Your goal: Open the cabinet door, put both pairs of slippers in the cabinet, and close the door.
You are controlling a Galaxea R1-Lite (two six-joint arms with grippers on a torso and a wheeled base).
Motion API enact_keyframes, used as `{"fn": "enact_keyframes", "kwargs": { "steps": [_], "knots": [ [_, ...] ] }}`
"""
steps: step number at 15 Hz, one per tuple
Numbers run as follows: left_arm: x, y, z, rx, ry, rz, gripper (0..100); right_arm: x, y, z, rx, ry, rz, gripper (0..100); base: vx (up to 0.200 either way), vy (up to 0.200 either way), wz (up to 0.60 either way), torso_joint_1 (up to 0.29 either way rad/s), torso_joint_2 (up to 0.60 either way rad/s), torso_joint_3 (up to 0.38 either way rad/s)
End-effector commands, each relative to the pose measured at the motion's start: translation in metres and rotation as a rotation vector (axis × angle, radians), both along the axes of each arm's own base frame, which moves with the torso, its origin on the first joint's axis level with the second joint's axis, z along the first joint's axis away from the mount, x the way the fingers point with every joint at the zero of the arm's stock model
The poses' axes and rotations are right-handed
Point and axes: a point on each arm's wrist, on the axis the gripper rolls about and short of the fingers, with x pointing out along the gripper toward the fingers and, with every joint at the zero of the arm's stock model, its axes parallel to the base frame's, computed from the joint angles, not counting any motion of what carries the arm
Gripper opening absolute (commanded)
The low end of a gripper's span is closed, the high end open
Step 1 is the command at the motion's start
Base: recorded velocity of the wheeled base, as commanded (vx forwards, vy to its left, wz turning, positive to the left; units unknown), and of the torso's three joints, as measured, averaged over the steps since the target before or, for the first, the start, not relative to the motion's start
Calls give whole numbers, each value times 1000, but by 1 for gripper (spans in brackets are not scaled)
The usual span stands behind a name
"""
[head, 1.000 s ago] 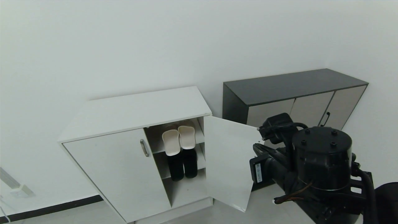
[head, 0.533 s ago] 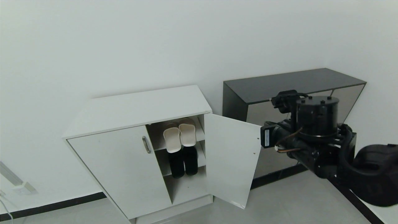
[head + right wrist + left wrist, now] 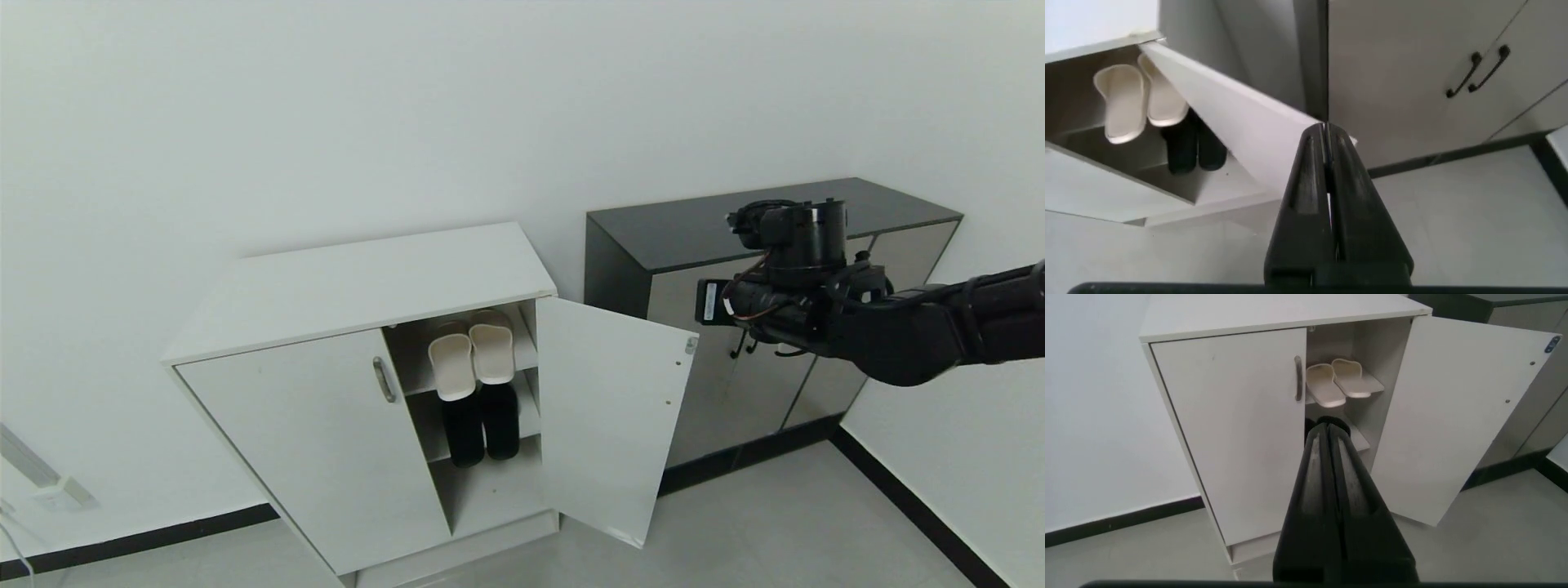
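While the cabinet [image 3: 359, 278] stands against the wall [image 3: 408, 122], its right door [image 3: 608, 408] hangs wide open, swung out toward the floor [image 3: 775, 531] in front. Both pairs are inside. The pale slippers [image 3: 472, 359] sit side by side on the upper shelf, toes pointing out of the opening. The black slippers [image 3: 482, 429] sit right under them on the next shelf down, also side by side. The left door [image 3: 318, 441] is flat shut, its metal handle [image 3: 380, 379] upright at the edge next to the opening.

Over to the right gripper [image 3: 1327, 135]: jaws pressed together, nothing between them. From its wrist camera it points at the open door's outer edge, and whether it touches that edge I cannot tell. In the head view the right arm [image 3: 914, 327] reaches in from the right, with its wrist near the door's top outer corner and in front of the dark cabinet [image 3: 735, 220].

Now the left gripper [image 3: 1327, 426]: jaws pressed together too, holding nothing, aimed at the open half of the cabinet and not touching it.

That dark cabinet stands just beside the white one along the same wall, its grey doors shut. A black baseboard [image 3: 139, 543] runs along the foot of the wall.
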Motion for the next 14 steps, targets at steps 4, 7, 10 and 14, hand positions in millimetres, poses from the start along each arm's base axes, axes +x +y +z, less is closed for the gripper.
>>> {"fn": "enact_keyframes", "kwargs": {
  "steps": [4,7,10,14],
  "knots": [
    [0,0,0,0,2,0,0,35,-6,-33,-8,59,-13,0,0,0,0,0,0,0],
    [0,0,0,0,2,0,0,50,-5,-46,-3,69,-26,0,0,0,0,0,0,0],
    [0,0,0,0,2,0,0,63,-4,-50,12,59,-38,0,0,0,0,0,0,0],
    [0,0,0,0,2,0,0,79,-3,-56,18,46,-49,0,0,0,0,0,0,0]
  ]
}}
